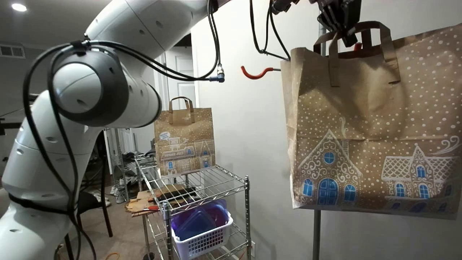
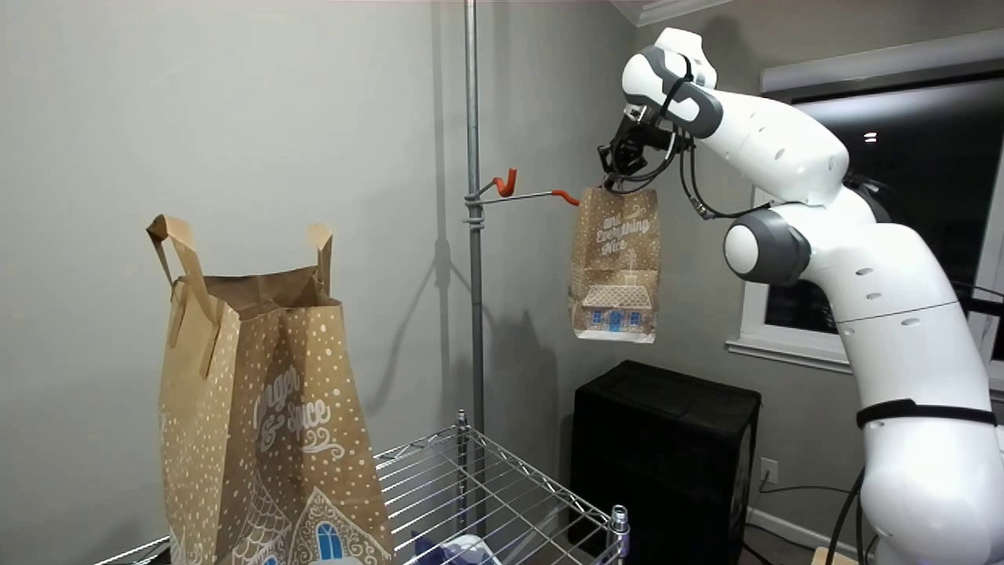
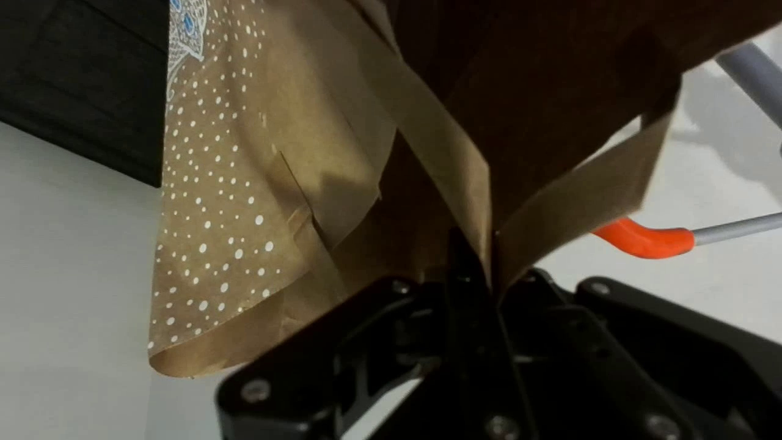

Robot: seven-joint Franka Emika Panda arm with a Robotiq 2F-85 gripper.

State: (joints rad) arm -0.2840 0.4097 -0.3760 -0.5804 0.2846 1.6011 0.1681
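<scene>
A brown paper bag with white dots and gingerbread houses (image 1: 375,119) hangs in the air in both exterior views. My gripper (image 3: 492,287) is shut on its paper handle (image 3: 449,146); the strap bends into a narrow fold between the black fingers (image 3: 467,269). Part of the handle (image 3: 586,195) runs off to the right in the wrist view, and the bag's dark mouth gapes beyond. An orange-red hook (image 3: 647,239) lies close beside the bag. In an exterior view its tip (image 2: 565,197) reaches the bag's upper left edge; whether they touch I cannot tell.
A metal pole (image 2: 473,118) carries the hooks, another of them (image 2: 506,184) curving upward. A similar bag (image 1: 186,144) stands on a wire shelf (image 1: 231,178), above a white basket (image 1: 204,242). A black covered box (image 2: 659,463) sits below the hanging bag.
</scene>
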